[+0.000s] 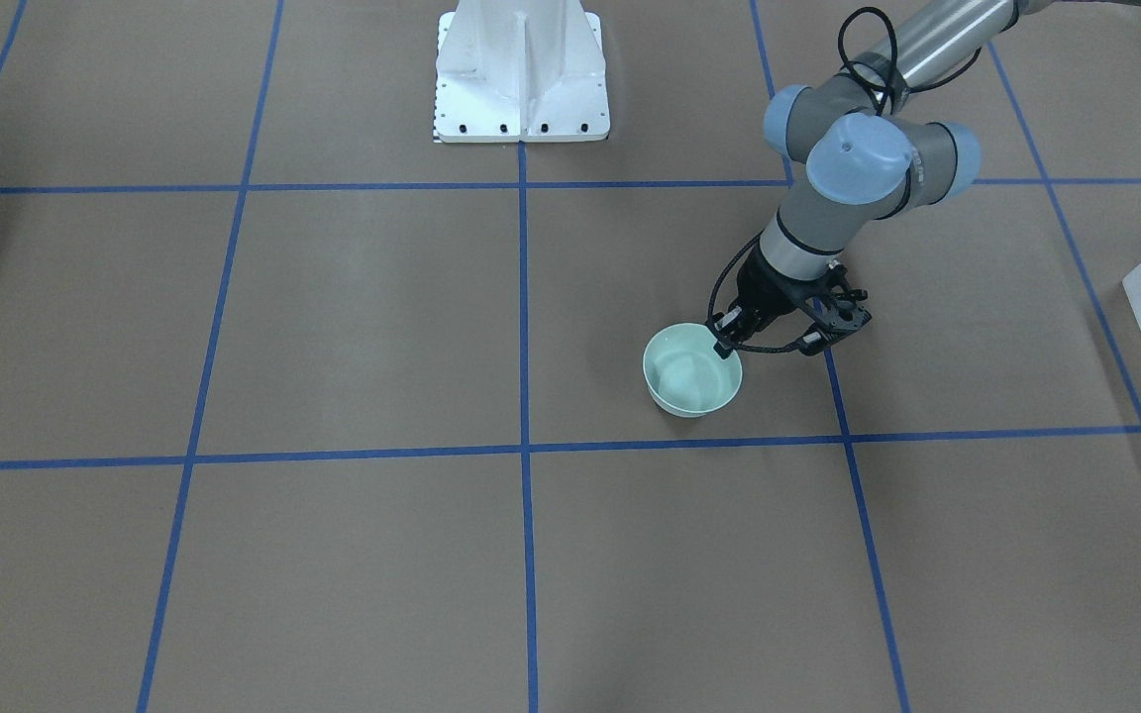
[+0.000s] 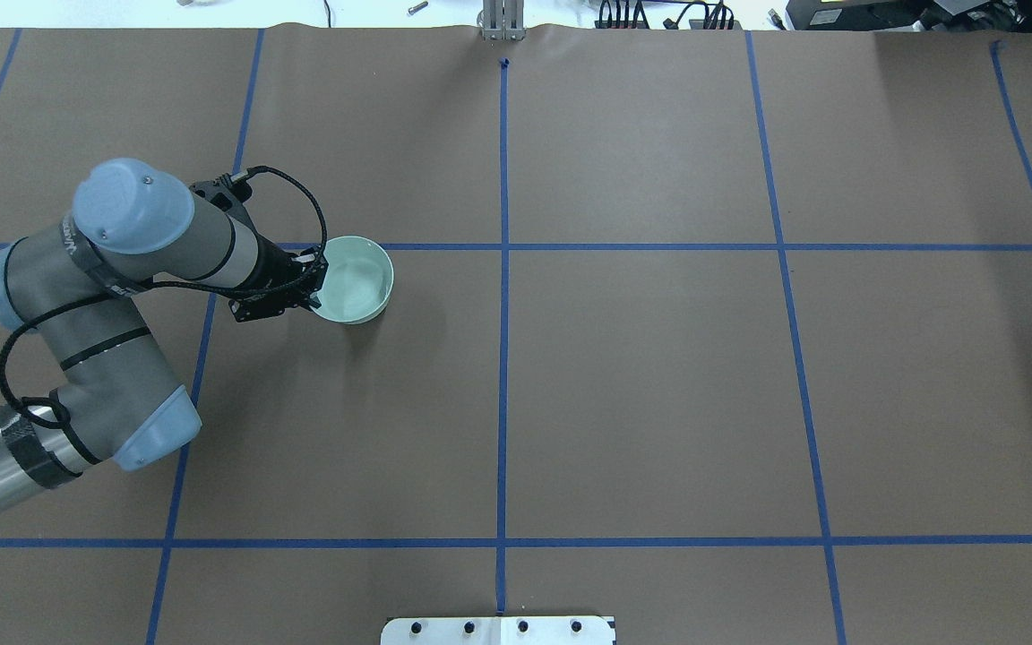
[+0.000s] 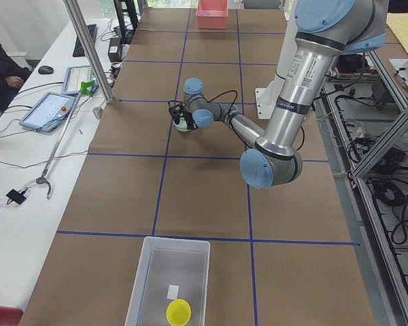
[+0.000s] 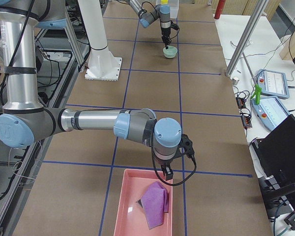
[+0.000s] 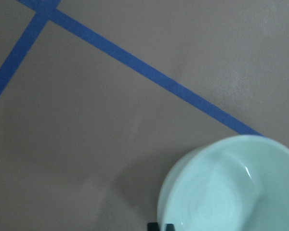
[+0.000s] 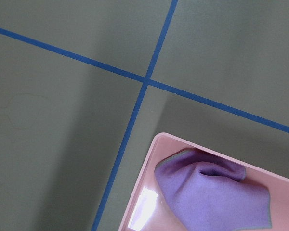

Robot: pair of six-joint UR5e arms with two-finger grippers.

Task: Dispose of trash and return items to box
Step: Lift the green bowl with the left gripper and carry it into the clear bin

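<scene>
Left gripper (image 2: 312, 288) at bowl (image 2: 356, 278) rim, arm-side | grip: clamped | box (image 3: 180, 261) at table (image 2: 659, 403) left end; left arm nearer

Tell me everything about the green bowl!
The bowl is pale mint green, round, smooth, likely plastic. It is empty and stands upright on the brown table, close by a blue tape line. The left gripper is at its rim; it grips the bowl.
</scene>
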